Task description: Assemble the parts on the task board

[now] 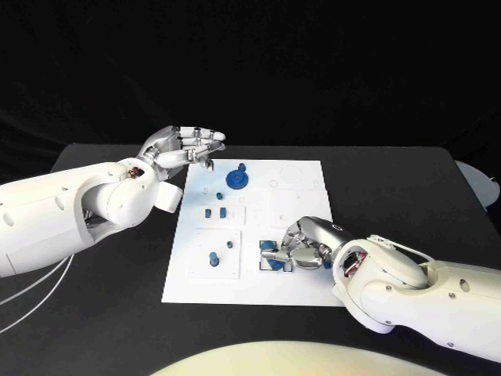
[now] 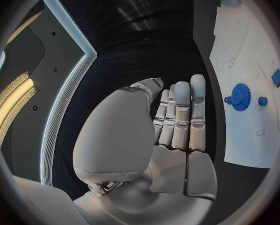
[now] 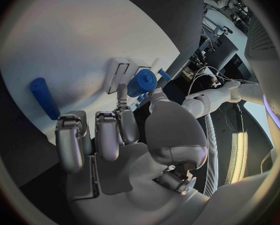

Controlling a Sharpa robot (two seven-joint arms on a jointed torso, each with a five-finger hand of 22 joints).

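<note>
The white task board [image 1: 290, 211] lies in the middle of the black table. A blue gear [image 1: 238, 179] stands at its far end, also in the left wrist view as the gear [image 2: 240, 96]. Two small blue pegs [image 1: 214, 211] stand mid-board, and more blue pieces [image 1: 214, 258] sit near the front left. My left hand [image 1: 183, 149] hovers off the board's far left corner, fingers [image 2: 180, 110] straight, holding nothing. My right hand [image 1: 304, 247] hovers high over the board's front right, fingers curled. It pinches a short blue cylinder [image 3: 142, 82] between thumb and a finger. A long blue peg [image 3: 44, 98] lies on the board beside it.
Black tabletop [image 1: 409, 196] surrounds the board on all sides. A pale round object [image 1: 485, 182] sits at the table's far right edge. White cables [image 1: 25, 298] hang beside my left arm.
</note>
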